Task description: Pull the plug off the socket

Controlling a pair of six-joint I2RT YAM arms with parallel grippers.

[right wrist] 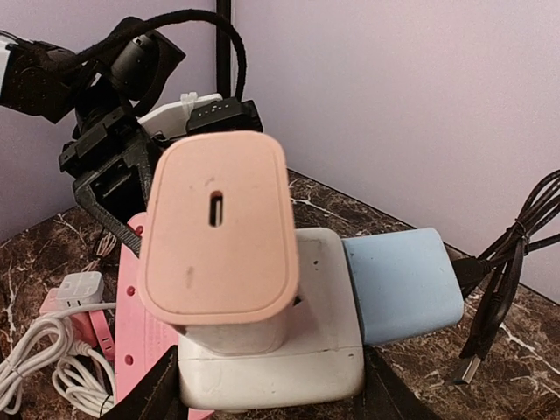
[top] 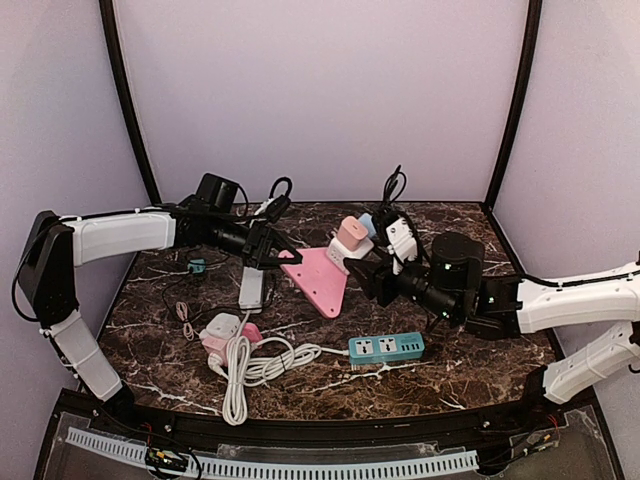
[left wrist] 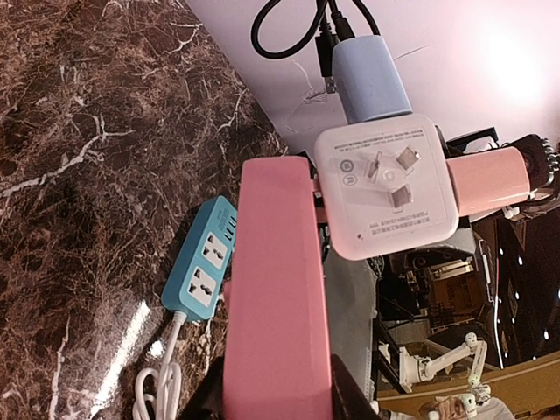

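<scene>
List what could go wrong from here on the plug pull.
1. The right gripper pinches only the base of the white cube socket adapter; a hard pull on the peach-pink charger plug could twist it loose.
2. The light blue charger carries a black cable that may snag or drag.
3. The left gripper is shut on the flat pink board beside the adapter, so no jaws are on either charger yet.

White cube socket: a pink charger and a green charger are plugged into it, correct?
No. The second charger is light blue, not green; the pink charger is indeed plugged into the white cube socket. The right wrist view shows it.
</scene>
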